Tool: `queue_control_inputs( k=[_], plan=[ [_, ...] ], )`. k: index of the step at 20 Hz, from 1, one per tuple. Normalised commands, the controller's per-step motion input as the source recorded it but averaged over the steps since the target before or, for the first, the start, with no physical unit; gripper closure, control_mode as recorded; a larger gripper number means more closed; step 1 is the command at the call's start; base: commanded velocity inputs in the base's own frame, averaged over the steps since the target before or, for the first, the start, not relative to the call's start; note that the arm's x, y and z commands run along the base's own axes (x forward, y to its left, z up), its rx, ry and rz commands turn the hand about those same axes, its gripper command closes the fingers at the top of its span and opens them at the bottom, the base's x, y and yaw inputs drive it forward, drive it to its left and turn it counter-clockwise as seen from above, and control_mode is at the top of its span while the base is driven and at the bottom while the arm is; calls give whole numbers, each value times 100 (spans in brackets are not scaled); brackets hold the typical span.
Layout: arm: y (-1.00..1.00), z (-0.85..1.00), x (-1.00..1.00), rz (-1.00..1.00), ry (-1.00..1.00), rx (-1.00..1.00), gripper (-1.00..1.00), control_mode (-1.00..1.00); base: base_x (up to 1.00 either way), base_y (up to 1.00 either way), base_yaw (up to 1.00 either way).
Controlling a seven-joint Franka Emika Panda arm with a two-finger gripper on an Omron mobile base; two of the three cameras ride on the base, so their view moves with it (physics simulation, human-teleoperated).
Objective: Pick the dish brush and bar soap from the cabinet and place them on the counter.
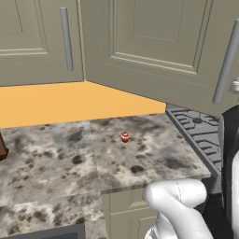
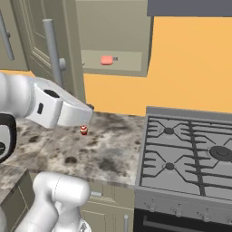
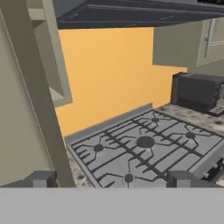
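Observation:
The cabinet (image 2: 118,27) stands open above the counter (image 2: 106,152). On its bottom shelf lies the salmon-pink bar soap (image 2: 107,60). A tiny grey stub just right of the soap is too small to identify, and I cannot make out the dish brush. My gripper (image 3: 113,179) is open with nothing between its dark fingertips (image 3: 41,178). It points past the edge of the open cabinet door (image 3: 30,100) toward the stove. In the right base view my hand hangs left of and below the cabinet opening, above the counter (image 1: 140,161).
The open door (image 1: 158,46) with its grey bar handle (image 1: 226,63) juts out over the counter. A tiny red-and-white round object (image 1: 125,137) sits on the stone. The stove grate (image 2: 190,154) lies to the right, with a dark appliance (image 3: 197,92) beyond it.

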Motion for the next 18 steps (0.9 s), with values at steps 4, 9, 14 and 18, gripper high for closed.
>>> queue_control_inputs(
  k=[4, 9, 14, 18],
  plan=[
    [-55, 9, -18, 0, 0, 18, -100, -100, 0, 0, 0],
    [-50, 9, -14, 0, 0, 20, -100, -100, 0, 0, 0],
    [-41, 3, -5, 0, 0, 21, -100, -100, 0, 0, 0],
    [-16, -5, -1, 0, 0, 23, -100, -100, 0, 0, 0]
  ],
)
